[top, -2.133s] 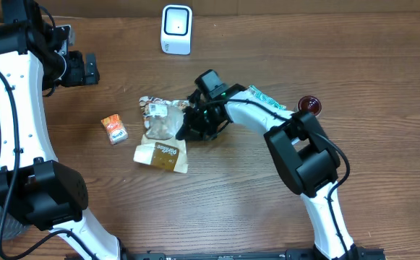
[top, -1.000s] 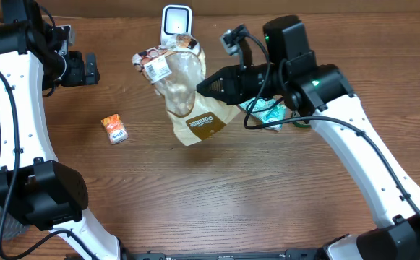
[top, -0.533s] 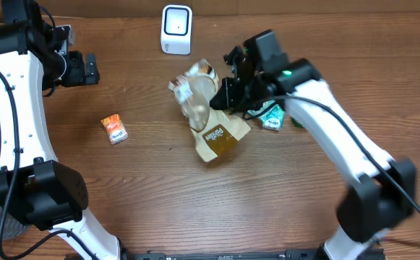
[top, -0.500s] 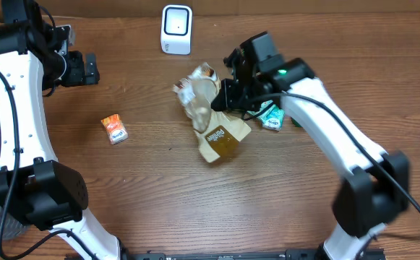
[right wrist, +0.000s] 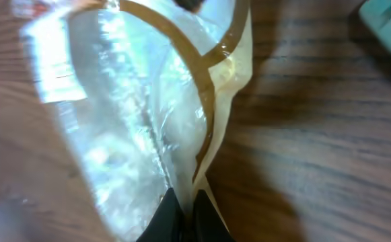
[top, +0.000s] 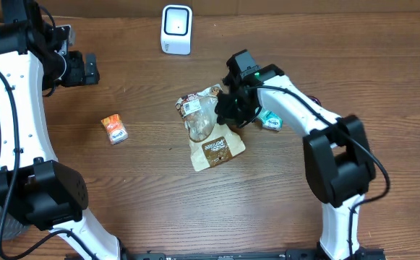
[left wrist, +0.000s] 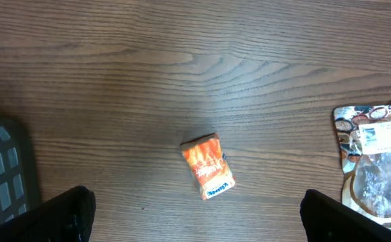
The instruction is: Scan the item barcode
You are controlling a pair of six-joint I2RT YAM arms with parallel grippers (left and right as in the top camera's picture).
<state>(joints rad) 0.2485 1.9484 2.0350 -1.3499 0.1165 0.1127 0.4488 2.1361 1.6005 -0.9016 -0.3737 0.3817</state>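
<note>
Pinching the bag (top: pixel 208 137), right gripper (top: pixel 225 115) holds it lengthwise (label end (top: pixel 191 107) toward scanner (top: pixel 176 29)).

Left arm (top: pixel 16 101), right arm (top: pixel 296 112): white tube links, bulky black joint housings. Thin black cable (top: pixel 13 123) along links. Small green light (top: pixel 254 72) near right wrist. Fingers (left wrist: pixel 64 214) black, blocky.

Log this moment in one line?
right gripper: shut on snack bag | snack bag: on table, apart from scanner | left gripper: open, empty

Little legible text; snack bag (top: pixel 210 133) print blurred.
</note>
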